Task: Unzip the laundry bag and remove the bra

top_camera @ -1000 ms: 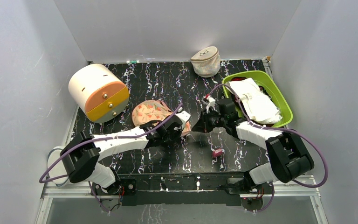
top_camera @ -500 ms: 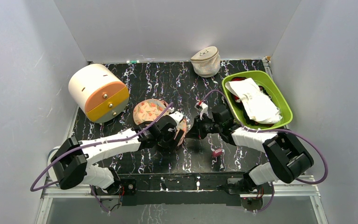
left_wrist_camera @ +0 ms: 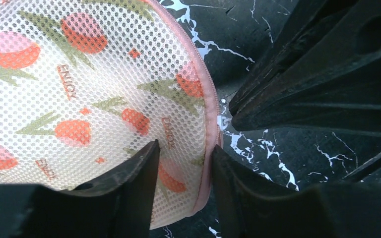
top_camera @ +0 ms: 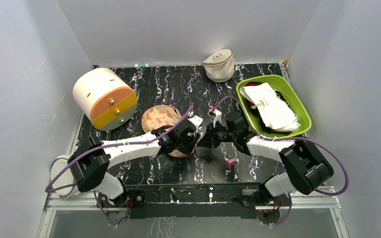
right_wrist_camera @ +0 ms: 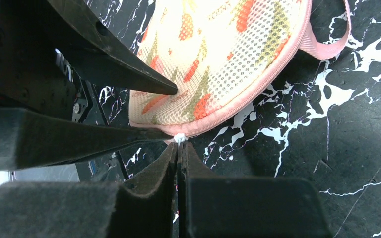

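Observation:
The laundry bag (top_camera: 159, 116), peach mesh with red-green print and pink trim, lies zipped shut on the black marbled table. My left gripper (top_camera: 191, 141) is closing on its near right edge, one finger on the printed top and one outside the pink trim, as the left wrist view (left_wrist_camera: 183, 148) shows. My right gripper (top_camera: 202, 142) meets it from the right. In the right wrist view it (right_wrist_camera: 178, 145) is shut on the small white zip pull (right_wrist_camera: 179, 138) at the bag's rim (right_wrist_camera: 218, 49). The bra is hidden.
A white and orange drum-shaped box (top_camera: 104, 98) lies at the back left. A beige domed mesh pouch (top_camera: 219, 65) stands at the back. A green bin (top_camera: 301, 111) with white cloth sits right. A small red object (top_camera: 231, 161) lies near the front.
My right gripper moved left to the bag's edge and stayed there. My left gripper shifted along the bag's near right edge, and the bag moved slightly with it.

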Motion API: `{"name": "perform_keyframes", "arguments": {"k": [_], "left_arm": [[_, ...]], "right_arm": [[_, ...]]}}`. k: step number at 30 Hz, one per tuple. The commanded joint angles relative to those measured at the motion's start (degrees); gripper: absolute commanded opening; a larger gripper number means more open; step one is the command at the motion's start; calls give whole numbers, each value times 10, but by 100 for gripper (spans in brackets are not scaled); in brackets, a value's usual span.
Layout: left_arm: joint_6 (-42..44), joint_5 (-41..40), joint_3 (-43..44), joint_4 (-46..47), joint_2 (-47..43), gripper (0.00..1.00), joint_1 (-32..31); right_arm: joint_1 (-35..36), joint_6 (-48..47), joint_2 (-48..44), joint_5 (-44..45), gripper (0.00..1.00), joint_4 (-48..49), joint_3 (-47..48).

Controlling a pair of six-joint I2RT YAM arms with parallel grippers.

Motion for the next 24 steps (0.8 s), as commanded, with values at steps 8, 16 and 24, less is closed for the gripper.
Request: {"name": "perform_keyframes", "arguments": {"k": [8,16,24], "left_arm": [[29,-38,19,-28,-13,13,1],[44,-27,-20,-40,-55,6,1],[36,-31,-44,-46,-84,2,1]], "right_arm": [[3,-10,18,10,0,41,4],[-21,-27,58,39,0,40,51],[-51,-61,128,22,0,29,103]]}}
